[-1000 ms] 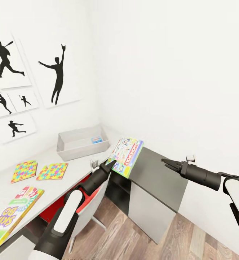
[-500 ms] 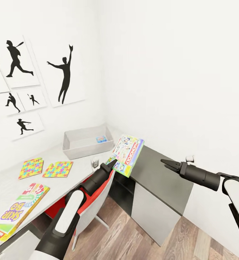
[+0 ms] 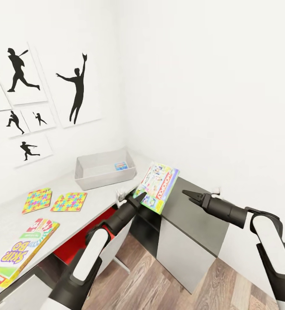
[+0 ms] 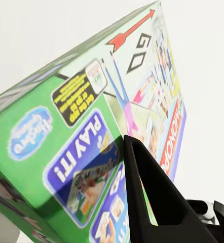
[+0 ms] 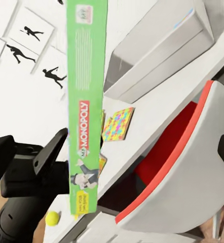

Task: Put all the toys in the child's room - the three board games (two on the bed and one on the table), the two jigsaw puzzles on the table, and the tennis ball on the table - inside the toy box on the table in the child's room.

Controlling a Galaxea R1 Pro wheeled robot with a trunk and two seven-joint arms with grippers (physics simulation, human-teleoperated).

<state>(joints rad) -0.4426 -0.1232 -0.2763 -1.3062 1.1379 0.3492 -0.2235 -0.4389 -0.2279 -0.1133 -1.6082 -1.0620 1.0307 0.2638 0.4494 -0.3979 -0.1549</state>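
Clamping Monopoly box tilted above table, left gripper; right gripper fingers apart, free

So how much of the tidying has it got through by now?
One small blue game box already lies in the toy box. The left tool is shut on the Monopoly box, held tilted above the dark cabinet; the right tool is beside it, holding nothing. Still on the table: two jigsaw puzzles, the Skip-Bo box and the tennis ball.
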